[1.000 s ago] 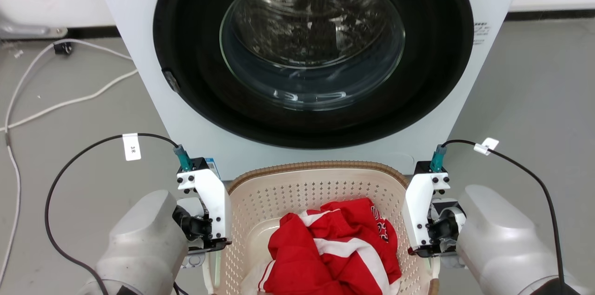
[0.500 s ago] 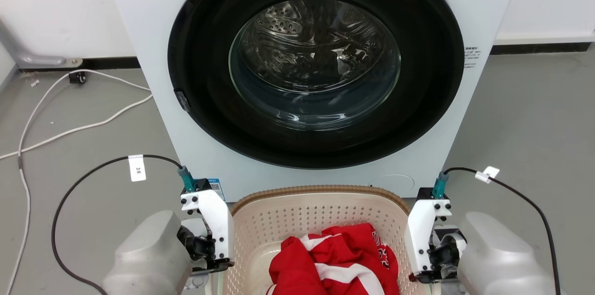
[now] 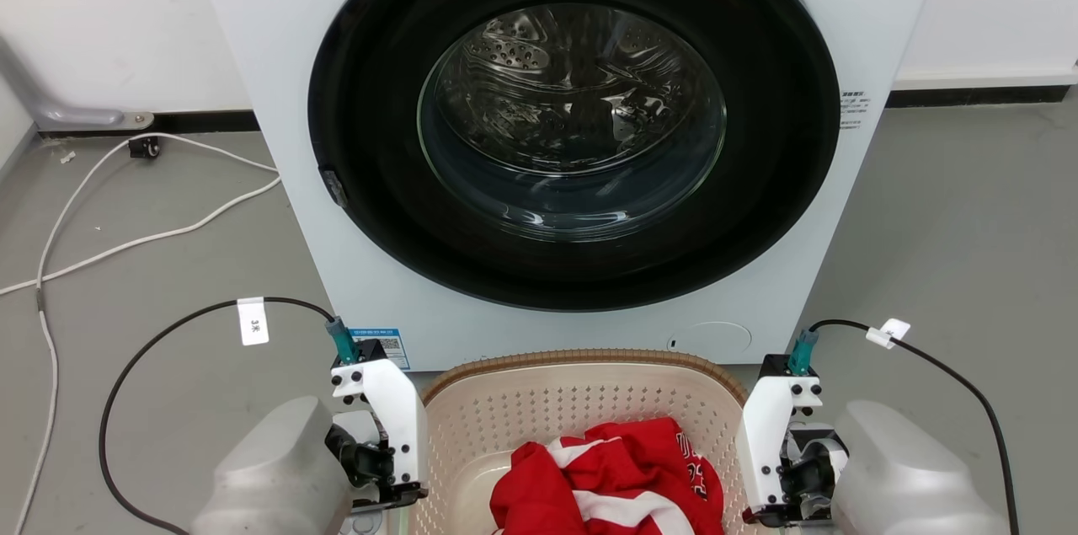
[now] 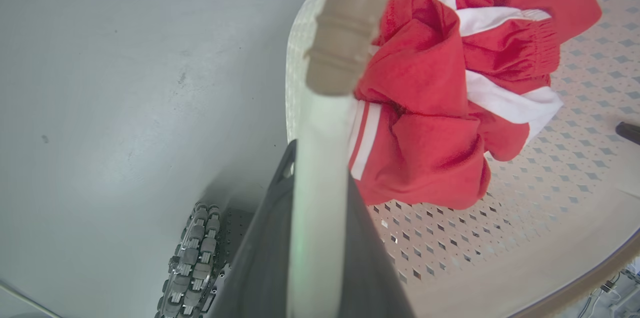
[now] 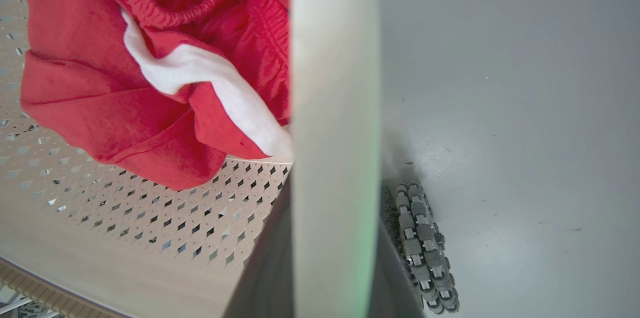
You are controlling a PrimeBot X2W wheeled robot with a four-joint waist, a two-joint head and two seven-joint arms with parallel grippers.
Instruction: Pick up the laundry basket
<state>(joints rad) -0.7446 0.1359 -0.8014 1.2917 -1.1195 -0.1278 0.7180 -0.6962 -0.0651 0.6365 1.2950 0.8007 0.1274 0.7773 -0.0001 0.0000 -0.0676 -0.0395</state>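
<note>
The L gripper [image 4: 320, 183] is seen closed narrow on the basket's L handle [image 4: 320, 122], the white bar pinched btwn the two dark fingers; the R gripper [image 5: 332, 198] is clamped the same way on the R handle [image 5: 332, 82]. The basket [image 3: 581, 404] is thus held at both sides, close in front of the robot, w/ a red-and-white garment [image 3: 623, 476] bunched inside. Over the last sec the whole head view has slid down, washing machine [image 3: 269, 139], floor [image 3: 926, 223] and basket together, so a cam move is read, not a move of things; grippers and basket are found in the same relation as before. Grip is judged secured and the lift due or just begun; whether the base has left the floor can't be told. Under the handles the L wheel [image 4: 192, 248] and R wheel [image 5: 422, 243] are seen, so swing back toward the robot should be kept small. Ahead, the brown rim [image 3: 581, 356] is shown near the machine's front, approx. below the door [image 3: 573, 114]: forward room is tight, straight up is judged free. Farther L a white cable [image 3: 126, 236] is laid on the floor, well apart; to the R bare floor is seen up to the wall [image 3: 994, 4].
</note>
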